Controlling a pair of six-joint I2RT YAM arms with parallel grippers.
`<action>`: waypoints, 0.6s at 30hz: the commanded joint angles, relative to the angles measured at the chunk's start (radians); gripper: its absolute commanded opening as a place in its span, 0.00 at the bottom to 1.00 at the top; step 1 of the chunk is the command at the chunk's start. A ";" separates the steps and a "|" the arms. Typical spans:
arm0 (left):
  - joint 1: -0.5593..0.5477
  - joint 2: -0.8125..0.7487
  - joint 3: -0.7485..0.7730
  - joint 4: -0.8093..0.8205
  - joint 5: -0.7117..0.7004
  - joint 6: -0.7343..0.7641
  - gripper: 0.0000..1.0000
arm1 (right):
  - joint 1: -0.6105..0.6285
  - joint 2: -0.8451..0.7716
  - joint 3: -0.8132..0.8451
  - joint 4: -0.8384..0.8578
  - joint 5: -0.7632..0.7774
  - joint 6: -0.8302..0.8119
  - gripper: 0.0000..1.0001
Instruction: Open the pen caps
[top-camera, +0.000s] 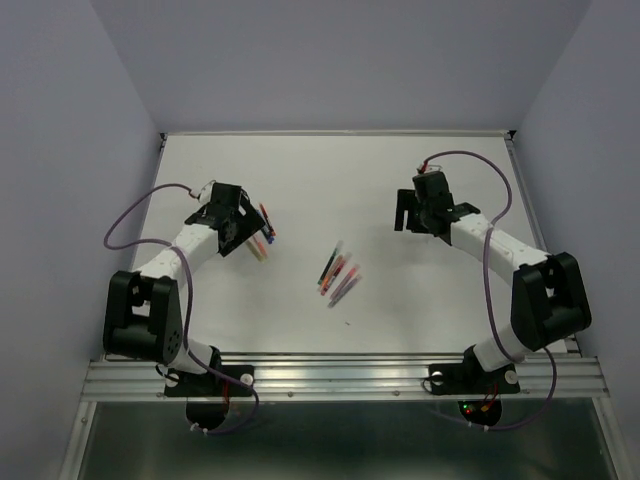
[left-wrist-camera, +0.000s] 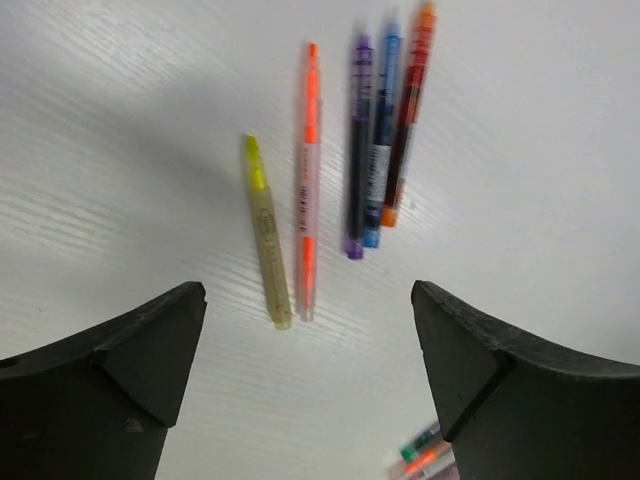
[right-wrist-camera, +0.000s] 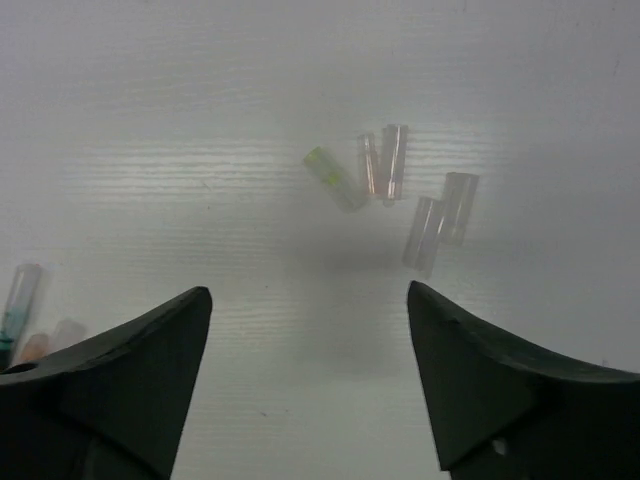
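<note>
- Top external view: the left gripper (top-camera: 243, 226) hangs over the left part of the white table (top-camera: 320, 160). A small row of pens (top-camera: 265, 236) lies just beside its tip.
- In the same view the right gripper (top-camera: 408, 213) sits over the right part of the table, well apart from the left one. A loose cluster of pens (top-camera: 338, 276) lies between the two arms, nearer the front edge. From up here I cannot tell how wide either claw stands, and the pen caps are too small to make out.
- Left wrist view: the claw is spread wide, and its two dark fingers (left-wrist-camera: 110, 385) hold and touch nothing. Ahead of the gap five pens lie flat side by side: a yellow-green pen (left-wrist-camera: 267, 240), an orange pen (left-wrist-camera: 308, 170), a purple pen (left-wrist-camera: 357, 150), a blue pen (left-wrist-camera: 381, 140) and a red pen (left-wrist-camera: 409, 120). The last three touch one another.
- Right wrist view: this claw also gapes wide and is empty, its fingers (right-wrist-camera: 505, 385) clear of everything. Ahead of it five loose pen caps (right-wrist-camera: 386, 165) lie on the table. All are translucent: one is tinted yellow-green, two pinkish ones lie together, and two clear ones lie just beside those.
</note>
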 joint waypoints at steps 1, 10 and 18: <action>-0.027 -0.145 -0.007 -0.009 0.103 0.110 0.99 | 0.002 -0.096 -0.012 0.014 -0.006 0.021 0.91; -0.306 -0.143 0.075 0.063 0.211 0.339 0.99 | 0.002 -0.277 -0.056 0.086 -0.095 0.052 1.00; -0.469 0.100 0.243 -0.029 0.082 0.456 0.99 | 0.002 -0.416 -0.107 0.102 -0.158 0.058 1.00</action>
